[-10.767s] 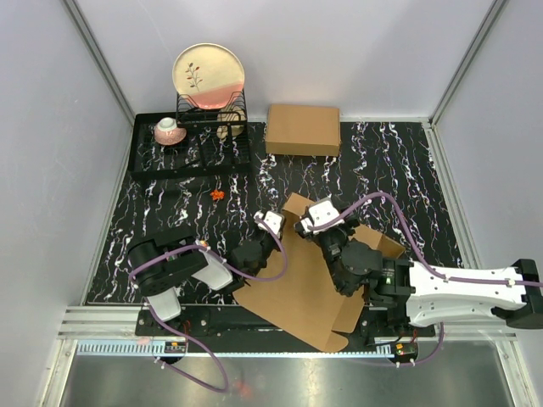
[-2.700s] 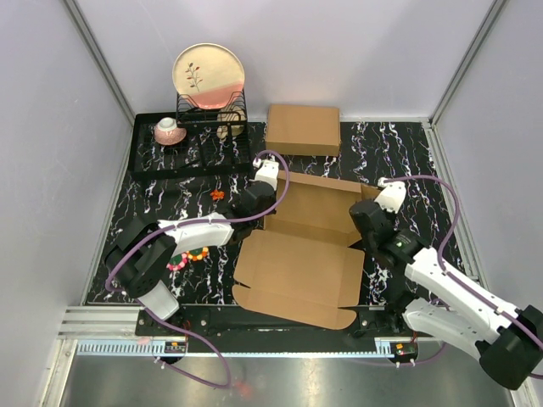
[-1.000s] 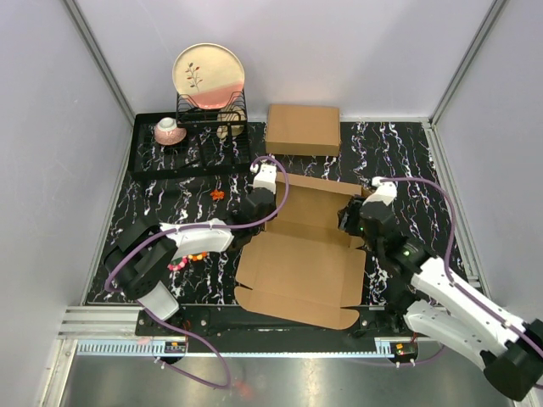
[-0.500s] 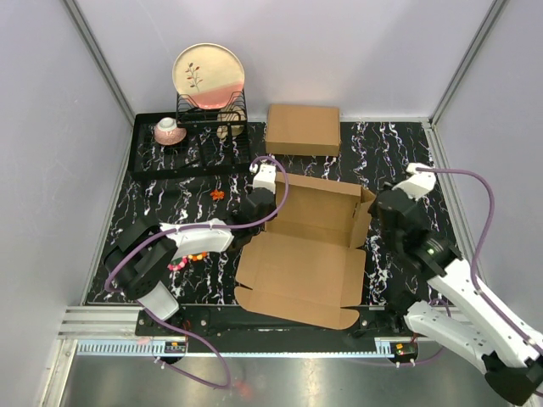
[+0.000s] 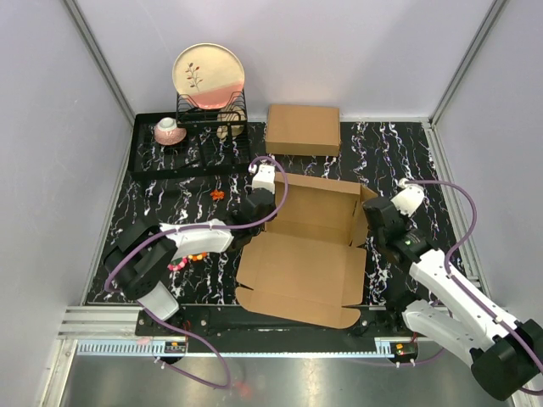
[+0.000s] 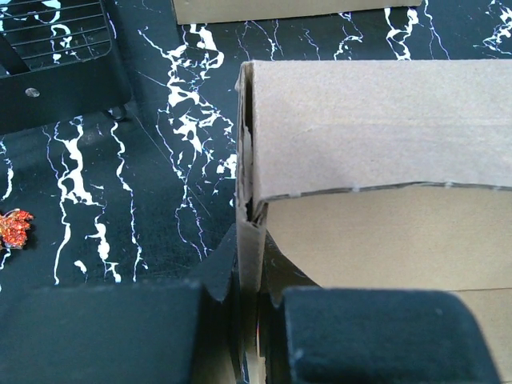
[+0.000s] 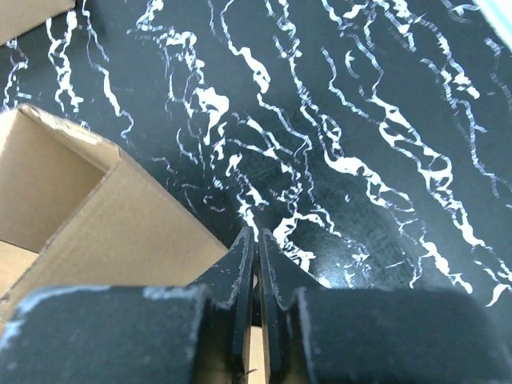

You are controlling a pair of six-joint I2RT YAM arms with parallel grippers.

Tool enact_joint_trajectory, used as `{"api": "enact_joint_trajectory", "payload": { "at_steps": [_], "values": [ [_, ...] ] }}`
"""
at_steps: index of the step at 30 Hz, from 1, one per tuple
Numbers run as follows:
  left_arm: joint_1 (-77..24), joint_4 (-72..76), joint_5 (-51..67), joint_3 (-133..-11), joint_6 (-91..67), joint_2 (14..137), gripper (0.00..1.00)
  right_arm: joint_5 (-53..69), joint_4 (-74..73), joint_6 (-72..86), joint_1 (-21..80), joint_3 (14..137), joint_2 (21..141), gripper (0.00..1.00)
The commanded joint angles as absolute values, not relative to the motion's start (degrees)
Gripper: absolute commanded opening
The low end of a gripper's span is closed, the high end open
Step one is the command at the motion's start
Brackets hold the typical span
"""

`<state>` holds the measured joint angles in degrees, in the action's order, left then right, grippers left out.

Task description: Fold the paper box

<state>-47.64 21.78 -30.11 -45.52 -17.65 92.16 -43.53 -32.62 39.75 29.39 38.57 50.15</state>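
The paper box [image 5: 301, 267] lies half formed in the middle of the mat, its front panel flat and its back wall [image 6: 376, 128] upright. My left gripper [image 5: 261, 210] is at its back left corner. In the left wrist view that gripper [image 6: 250, 276] is shut on the upright left side flap. My right gripper [image 5: 373, 227] is at the box's raised right side flap. In the right wrist view its jaws [image 7: 256, 240] are pressed together, with nothing between them, beside the brown wall [image 7: 120, 216].
A made-up brown box [image 5: 303, 129] sits at the back centre. A black dish rack [image 5: 191, 148] at the back left holds a plate [image 5: 208, 75] and a cup [image 5: 168, 129]. A small orange piece [image 5: 217, 194] and a bead ring [image 5: 188, 257] lie left of the box.
My right gripper swung out to the right, came back to the box's right flap and closed. That flap now stands upright. The left arm has moved to the box's back left corner.
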Motion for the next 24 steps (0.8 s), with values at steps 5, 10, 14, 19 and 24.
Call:
{"api": "enact_joint_trajectory", "payload": {
  "at_steps": [5,10,14,19,24],
  "values": [
    [-48.1,20.0,-30.2,-43.2,-18.9,90.7,0.00,-34.4,-20.9,38.6,28.9,33.9,50.5,0.18],
    [-48.1,20.5,-30.4,-42.9,-18.5,90.6,0.00,-31.8,-18.1,37.6,28.9,32.3,49.6,0.20],
    [-48.1,21.4,-30.0,-42.6,-18.5,90.9,0.00,-28.0,-14.4,34.7,28.9,31.2,50.0,0.22],
    [-48.2,21.6,-29.6,-42.6,-18.5,91.1,0.00,-26.1,-12.7,34.1,28.9,30.3,51.5,0.25],
    [-48.1,22.3,-29.9,-42.0,-18.1,90.5,0.00,-28.8,-12.3,33.0,28.9,30.3,51.7,0.52]
  ]
}}
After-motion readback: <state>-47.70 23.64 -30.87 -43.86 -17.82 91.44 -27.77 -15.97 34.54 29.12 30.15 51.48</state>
